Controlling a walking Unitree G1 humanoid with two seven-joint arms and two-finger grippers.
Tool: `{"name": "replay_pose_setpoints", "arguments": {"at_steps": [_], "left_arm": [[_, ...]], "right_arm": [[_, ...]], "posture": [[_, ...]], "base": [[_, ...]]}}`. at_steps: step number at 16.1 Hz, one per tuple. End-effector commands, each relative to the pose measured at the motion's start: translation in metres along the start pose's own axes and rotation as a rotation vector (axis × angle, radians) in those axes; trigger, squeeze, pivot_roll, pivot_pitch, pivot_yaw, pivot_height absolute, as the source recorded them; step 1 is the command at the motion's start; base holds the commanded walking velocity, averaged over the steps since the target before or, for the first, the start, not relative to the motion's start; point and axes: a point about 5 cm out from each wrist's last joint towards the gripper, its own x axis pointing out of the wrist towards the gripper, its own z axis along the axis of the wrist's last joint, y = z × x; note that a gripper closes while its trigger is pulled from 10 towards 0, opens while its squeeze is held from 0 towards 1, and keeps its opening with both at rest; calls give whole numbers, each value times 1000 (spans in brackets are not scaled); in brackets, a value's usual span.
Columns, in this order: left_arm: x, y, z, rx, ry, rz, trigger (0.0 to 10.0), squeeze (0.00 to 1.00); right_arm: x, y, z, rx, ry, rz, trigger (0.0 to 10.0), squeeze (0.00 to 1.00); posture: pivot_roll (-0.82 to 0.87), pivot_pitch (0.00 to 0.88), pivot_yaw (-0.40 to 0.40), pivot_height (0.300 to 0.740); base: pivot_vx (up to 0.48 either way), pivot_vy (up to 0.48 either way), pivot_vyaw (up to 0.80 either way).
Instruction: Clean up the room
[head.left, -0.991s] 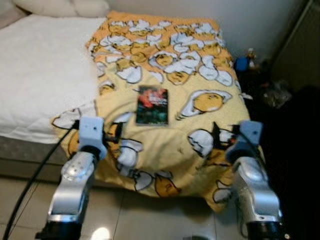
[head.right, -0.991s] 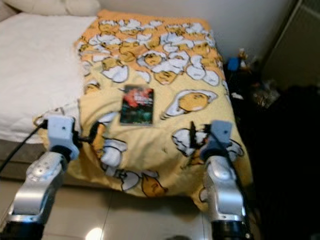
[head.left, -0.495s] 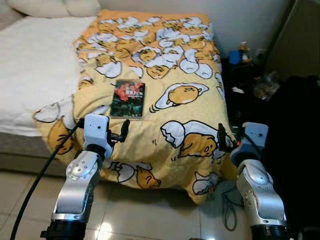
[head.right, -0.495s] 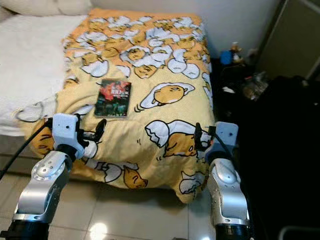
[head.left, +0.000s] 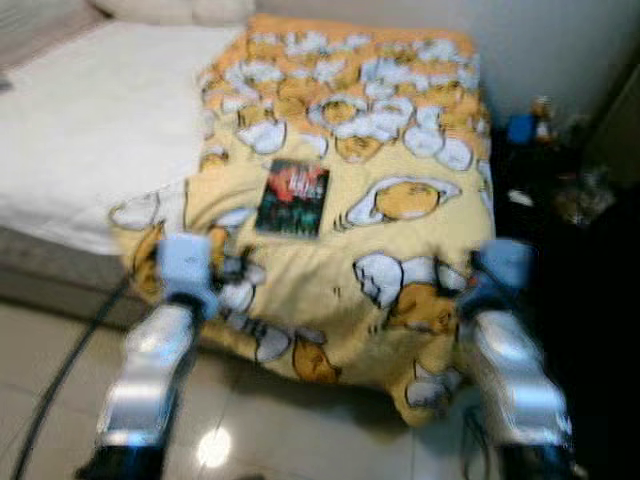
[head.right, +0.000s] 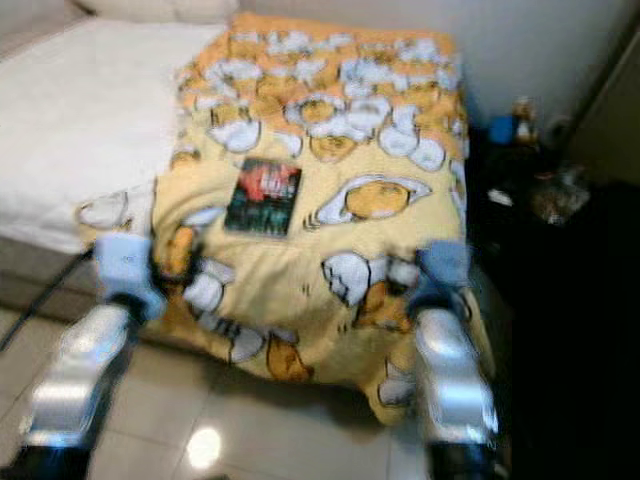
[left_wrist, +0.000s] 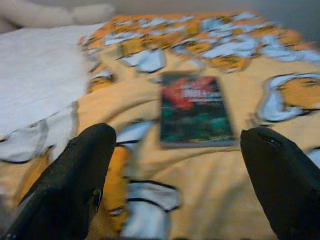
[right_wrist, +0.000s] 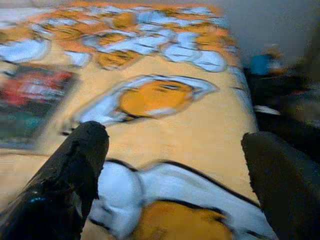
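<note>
book (head.left: 293, 197) lies flat mid-blanket (head.left: 400, 270) on bed (head.left: 90, 140) | left gripper (left_wrist: 175, 175) wide, empty; right gripper (right_wrist: 172, 170) wide, empty | risk: blurred views mid-walk; fingers may snag soft folds, shove book away

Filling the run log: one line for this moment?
left gripper: open, empty | right gripper: open, empty | dark rectangular book: flat on yellow egg-print blanket
</note>
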Motion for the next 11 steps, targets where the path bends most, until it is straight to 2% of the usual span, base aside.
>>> {"name": "replay_pose_setpoints", "arguments": {"at_steps": [1, 5, 11], "left_arm": [[2, -7, 4, -6, -18, -26, 10000, 1000], [2, -7, 3, -3, -20, -25, 10000, 1000], [0, -7, 3, 12, -18, -30, 10000, 1000]], "right_arm": [[-1, -14, -2, -10, 7, -46, 10000, 0], [0, -6, -1, -23, 1, 14, 10000, 0], [1, 0, -5, -51, 31, 47, 10000, 0]], "posture": [[-81, 0, 16, 740], [-80, 0, 14, 740], [-73, 0, 7, 740]], "base": [[319, 0, 0], [334, 0, 0], [344, 0, 800]]}}
